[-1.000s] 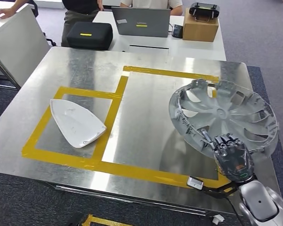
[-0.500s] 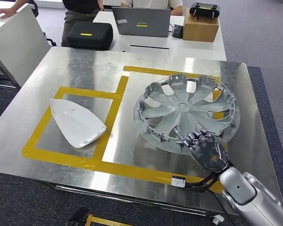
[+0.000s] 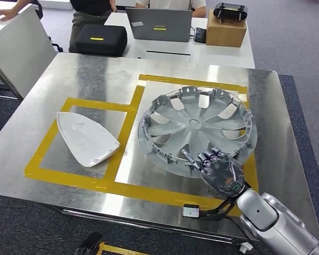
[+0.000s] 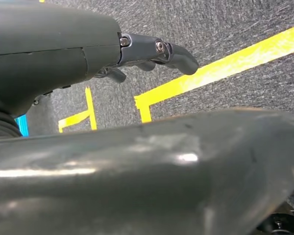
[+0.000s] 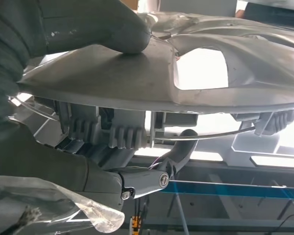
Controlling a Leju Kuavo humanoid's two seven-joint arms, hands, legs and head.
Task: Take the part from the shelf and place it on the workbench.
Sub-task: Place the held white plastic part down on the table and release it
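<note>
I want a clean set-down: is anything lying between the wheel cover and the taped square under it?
Nothing visible. The right hand grips the wheel cover over the taped square; the white part lies apart.

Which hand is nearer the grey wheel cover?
Right. The right hand grips the wheel cover at its near rim; the left hand hangs over carpet, away from it.

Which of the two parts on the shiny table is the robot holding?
The round grey wheel cover, gripped at its near rim by the right hand. The white pointed part lies alone in the smaller yellow box.
</note>
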